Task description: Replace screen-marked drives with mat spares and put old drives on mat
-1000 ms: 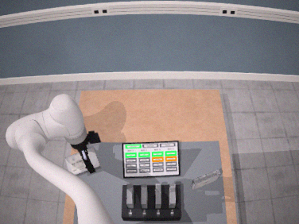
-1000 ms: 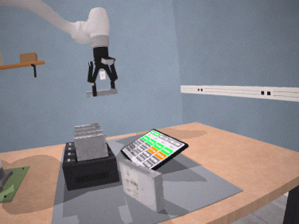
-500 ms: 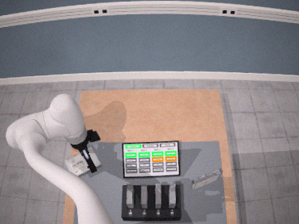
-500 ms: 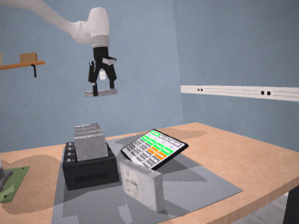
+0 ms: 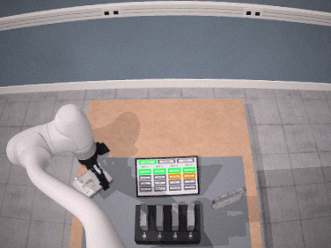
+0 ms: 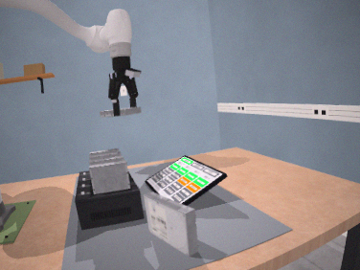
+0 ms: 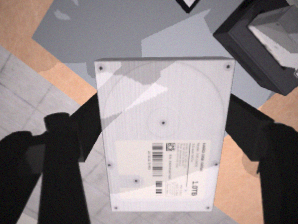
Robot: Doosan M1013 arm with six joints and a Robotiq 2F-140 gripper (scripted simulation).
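My gripper (image 6: 122,102) is shut on a spare drive (image 6: 121,112) and holds it flat, high above the bench at the left of the mat. In the wrist view the drive (image 7: 162,132) shows its labelled face between the two black fingers. From above, the drive (image 5: 88,184) hangs over the mat's left edge. The black dock (image 5: 167,224) stands on the grey mat (image 5: 176,202) with several drives upright in its bays. The screen (image 5: 166,176) shows green tiles, with orange tiles in the two right columns. A second spare drive (image 5: 228,198) rests on its edge on the mat at the right.
The dock (image 6: 107,198) and the tilted screen (image 6: 186,178) stand side by side, with the second spare drive (image 6: 171,222) in front. A green plate (image 6: 10,222) lies at the far left. A wall shelf (image 6: 29,77) is behind the arm.
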